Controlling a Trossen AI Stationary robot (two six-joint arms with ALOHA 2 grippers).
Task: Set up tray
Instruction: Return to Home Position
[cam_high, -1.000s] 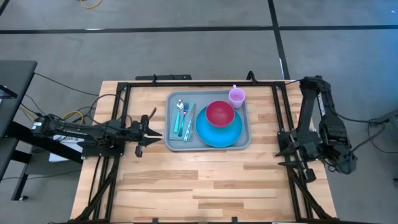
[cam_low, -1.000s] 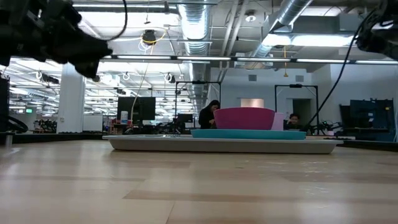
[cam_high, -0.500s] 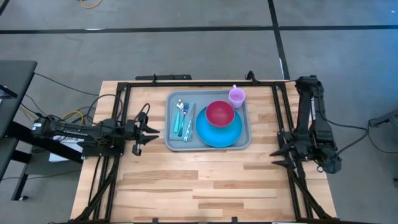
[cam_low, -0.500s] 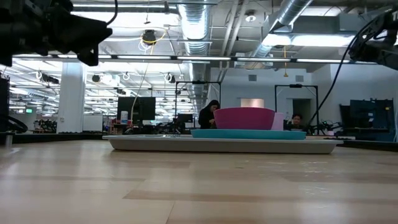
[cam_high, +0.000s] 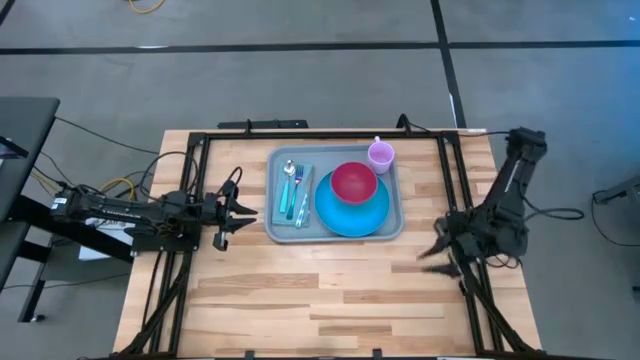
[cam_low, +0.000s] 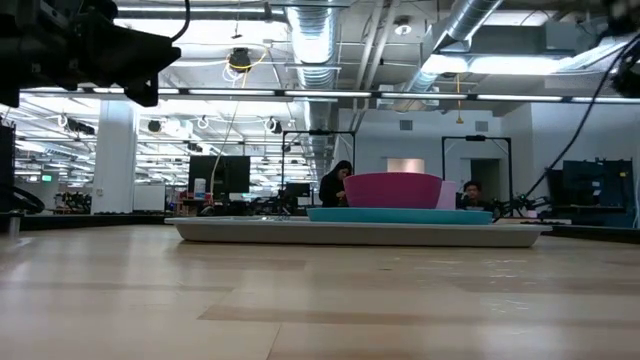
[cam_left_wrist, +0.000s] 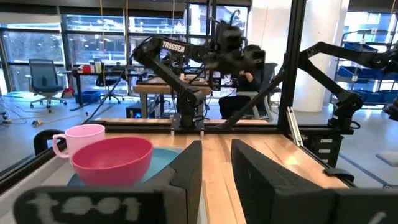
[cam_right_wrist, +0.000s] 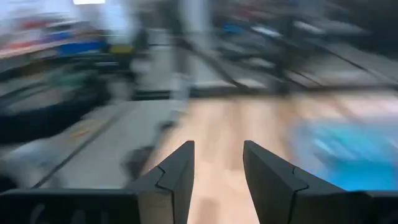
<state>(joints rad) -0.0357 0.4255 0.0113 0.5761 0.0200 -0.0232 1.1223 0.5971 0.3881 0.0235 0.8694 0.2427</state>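
The grey-blue tray (cam_high: 300, 232) lies flat on the table's far middle, and shows edge-on in the low view (cam_low: 250, 232). On it stand a round blue plate (cam_high: 352, 212) with a magenta bowl (cam_high: 354, 182) (cam_left_wrist: 112, 160) on it, a pale pink cup (cam_high: 380, 154) (cam_left_wrist: 78, 138), and a teal napkin (cam_high: 303, 195) with a spoon and fork on top. My left gripper (cam_high: 240, 215) (cam_left_wrist: 216, 168) hovers open just left of the tray. My right gripper (cam_high: 428, 252) (cam_right_wrist: 217, 168) is open to the right of the tray's near right corner.
Black frame rails (cam_high: 195, 200) run along the table's left, right and far sides under both arms. Bare wood (cam_high: 320, 295) stretches from the tray to the near edge. People sit in the room beyond (cam_low: 335, 185).
My right arm has swung round quickly. Its gripper has moved left toward the tray's near right corner and slightly toward the near edge, and its wrist view is smeared by the motion. My left gripper has risen a little. The tray and dishes have stayed put.
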